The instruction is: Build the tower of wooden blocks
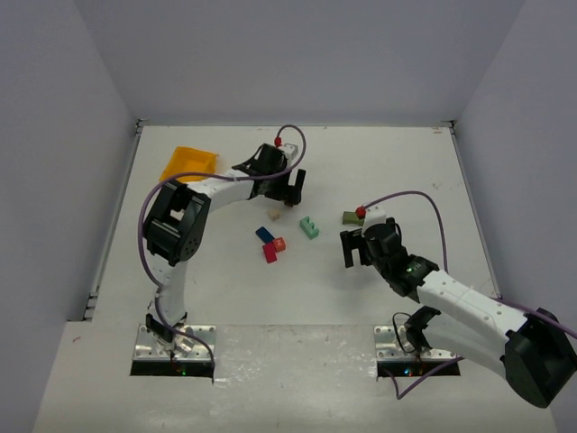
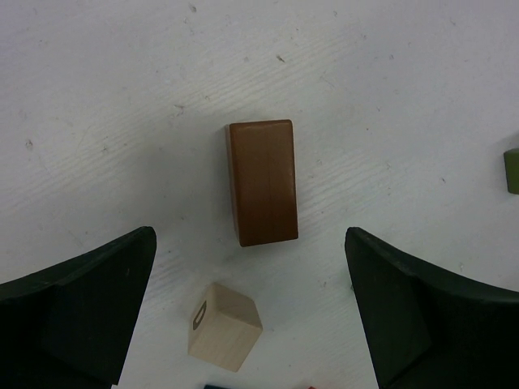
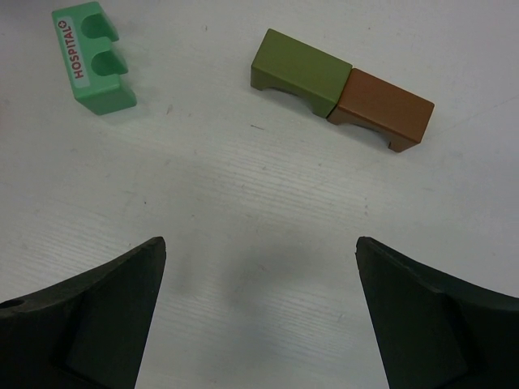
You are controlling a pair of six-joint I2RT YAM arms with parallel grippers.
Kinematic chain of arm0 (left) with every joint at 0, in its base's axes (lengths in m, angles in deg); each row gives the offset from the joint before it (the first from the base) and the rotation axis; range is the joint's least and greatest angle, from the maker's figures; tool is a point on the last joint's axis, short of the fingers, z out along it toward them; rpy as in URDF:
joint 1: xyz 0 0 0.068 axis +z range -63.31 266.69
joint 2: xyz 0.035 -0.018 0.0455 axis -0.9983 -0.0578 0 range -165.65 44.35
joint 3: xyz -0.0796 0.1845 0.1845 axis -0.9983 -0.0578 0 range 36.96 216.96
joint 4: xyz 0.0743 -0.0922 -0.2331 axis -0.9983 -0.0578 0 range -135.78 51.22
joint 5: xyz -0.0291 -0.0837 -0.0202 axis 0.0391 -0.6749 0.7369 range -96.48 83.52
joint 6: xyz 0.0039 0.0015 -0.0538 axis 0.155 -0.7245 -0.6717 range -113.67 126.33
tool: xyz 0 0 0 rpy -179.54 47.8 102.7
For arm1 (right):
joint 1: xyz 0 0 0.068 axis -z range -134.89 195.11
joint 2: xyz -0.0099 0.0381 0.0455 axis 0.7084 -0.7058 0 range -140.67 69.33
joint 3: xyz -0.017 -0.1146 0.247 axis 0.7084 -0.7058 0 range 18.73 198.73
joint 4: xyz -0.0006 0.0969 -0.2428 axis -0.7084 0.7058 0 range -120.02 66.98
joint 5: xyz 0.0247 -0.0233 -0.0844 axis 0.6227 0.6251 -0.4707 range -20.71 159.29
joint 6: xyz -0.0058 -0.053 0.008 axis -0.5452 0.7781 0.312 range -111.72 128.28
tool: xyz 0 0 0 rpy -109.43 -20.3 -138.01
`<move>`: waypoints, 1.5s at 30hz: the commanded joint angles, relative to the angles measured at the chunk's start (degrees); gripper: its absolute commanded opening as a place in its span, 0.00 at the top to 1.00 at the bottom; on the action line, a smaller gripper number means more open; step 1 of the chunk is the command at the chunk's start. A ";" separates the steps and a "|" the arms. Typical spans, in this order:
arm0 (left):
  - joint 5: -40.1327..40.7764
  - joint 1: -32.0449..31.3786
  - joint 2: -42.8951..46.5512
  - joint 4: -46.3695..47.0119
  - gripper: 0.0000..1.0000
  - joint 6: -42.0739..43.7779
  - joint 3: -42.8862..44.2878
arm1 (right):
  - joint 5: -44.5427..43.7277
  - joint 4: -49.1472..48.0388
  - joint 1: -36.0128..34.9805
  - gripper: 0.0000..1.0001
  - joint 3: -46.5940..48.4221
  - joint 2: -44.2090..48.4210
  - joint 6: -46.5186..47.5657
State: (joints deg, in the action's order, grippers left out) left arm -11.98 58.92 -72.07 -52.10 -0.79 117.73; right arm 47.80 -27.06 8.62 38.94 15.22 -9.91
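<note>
My left tool [image 2: 250,237] hangs released above the brown rectangular wooden block [image 2: 261,182] mid-frame, I judge to pinch its narrow width; my right tool [image 3: 259,243] is released too, empty.

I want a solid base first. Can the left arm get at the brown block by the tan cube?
Probably yes. The left gripper is open above that brown block, fingers either side of its narrow width, bare table between. The tan cube lies apart, nearer the wrist.
</note>
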 commanded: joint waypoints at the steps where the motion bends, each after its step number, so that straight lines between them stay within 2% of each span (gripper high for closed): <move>1: 2.22 -1.06 -1.26 -0.81 0.00 0.52 4.38 | -2.50 -1.73 0.37 0.01 -0.43 0.32 -0.17; 16: 5.24 -1.88 -7.29 -4.81 0.02 0.75 11.04 | -3.49 -1.91 0.37 0.01 0.30 -2.67 0.35; 21: 4.99 -2.46 -7.78 -5.22 0.17 1.14 10.93 | -4.07 -1.91 0.37 0.01 0.54 -3.44 0.45; 30: 5.24 -2.55 -7.76 -5.31 0.66 0.52 10.01 | -5.14 -1.91 0.37 0.01 0.45 -3.11 0.28; 32: 5.24 -2.64 -7.51 -5.22 0.75 0.44 9.76 | -5.14 -1.91 0.45 0.01 0.44 -3.11 0.26; 36: 5.24 -2.55 -7.16 -5.22 0.84 0.43 9.67 | -5.06 -1.83 0.38 0.01 0.27 -2.93 0.17; 38: 5.24 -2.61 -6.75 -4.99 0.99 0.43 9.52 | -4.90 -1.91 0.39 0.01 0.21 -2.61 -0.06; 42: 5.24 -2.56 -4.80 -3.22 1.00 0.52 7.85 | -4.35 -1.91 0.37 0.01 0.10 -1.45 -0.87; 45: 3.55 -2.64 0.93 4.80 1.00 1.66 1.19 | -2.46 -1.82 0.52 0.01 0.10 0.27 -2.19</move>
State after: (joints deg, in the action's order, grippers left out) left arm -6.93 56.93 -79.35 -55.92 -0.09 124.95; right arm 44.36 -26.95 8.67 38.55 12.96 -9.98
